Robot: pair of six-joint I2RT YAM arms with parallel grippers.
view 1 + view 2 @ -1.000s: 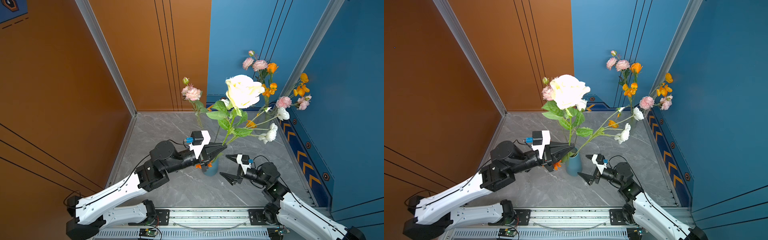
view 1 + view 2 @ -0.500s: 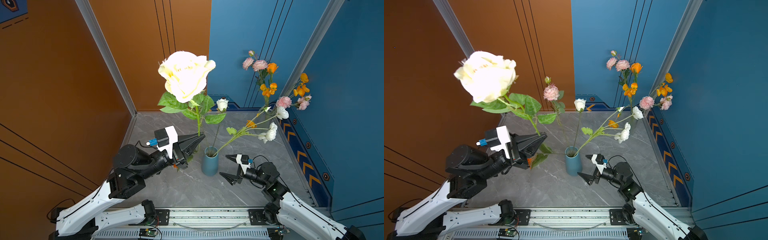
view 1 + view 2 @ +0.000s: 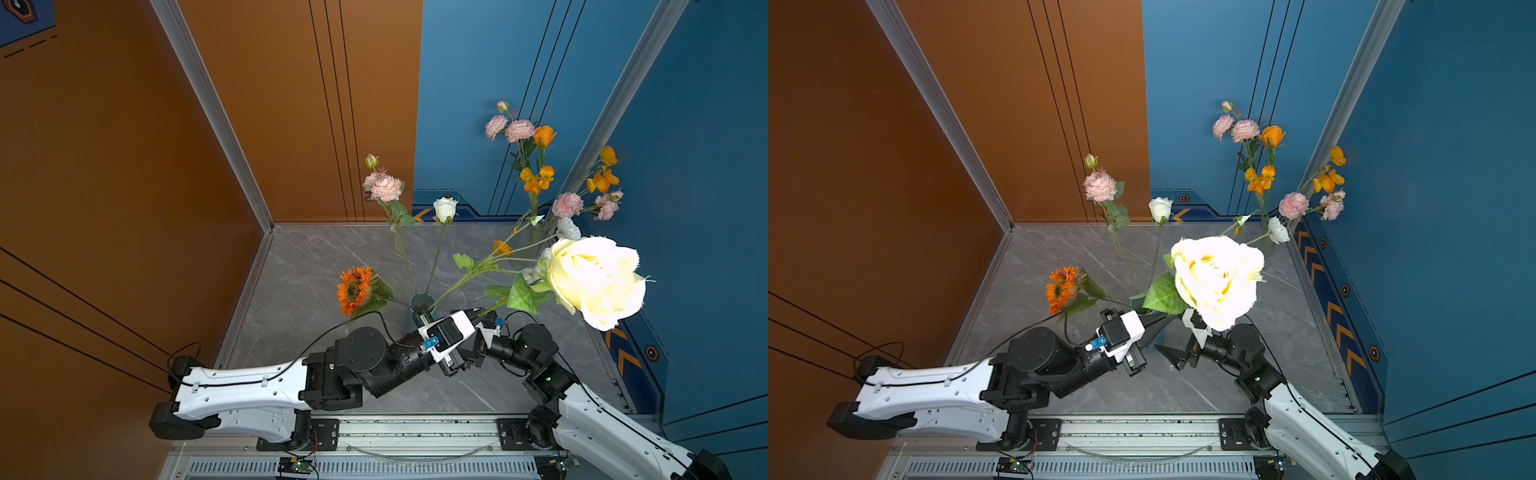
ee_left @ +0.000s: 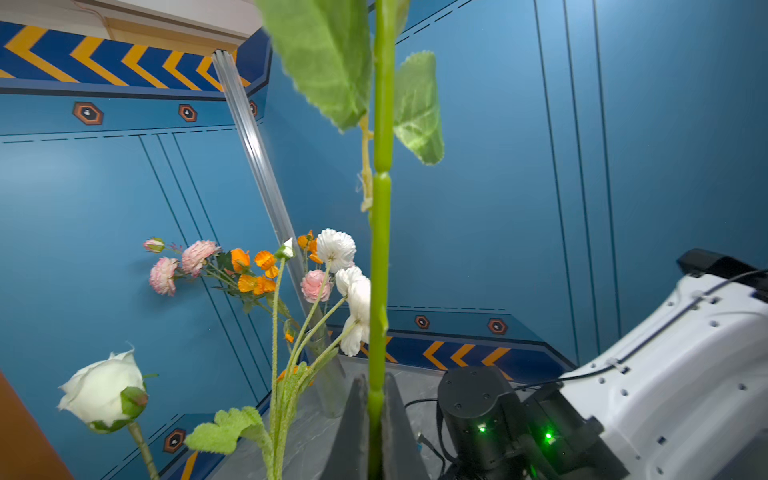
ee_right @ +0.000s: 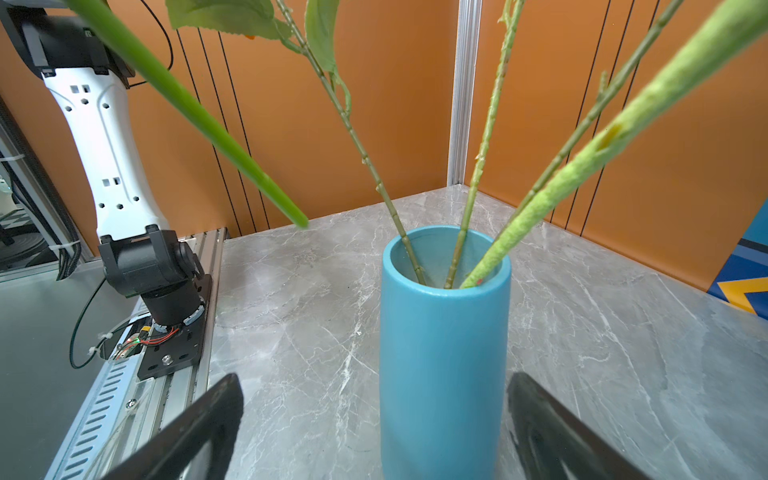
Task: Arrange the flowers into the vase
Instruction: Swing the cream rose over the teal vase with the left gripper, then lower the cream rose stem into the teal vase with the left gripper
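**Cream-white rose, long green stem: gripped, tail end outside the vase**

The left end effector (image 4: 376,386) pinches the cream-white rose's (image 3: 594,282) smooth green stem (image 4: 380,249) low down. The bloom leans over the right arm. The stem's cut end (image 5: 299,220) hangs in the air beside the blue cylindrical vase (image 5: 444,353), not in it. The right end effector (image 5: 374,382) is spread wide and faces the vase, which shows between its fingers. The orange sunflower (image 3: 353,289) and thinner stems stand in the vase on the grey marble bench (image 3: 311,266).
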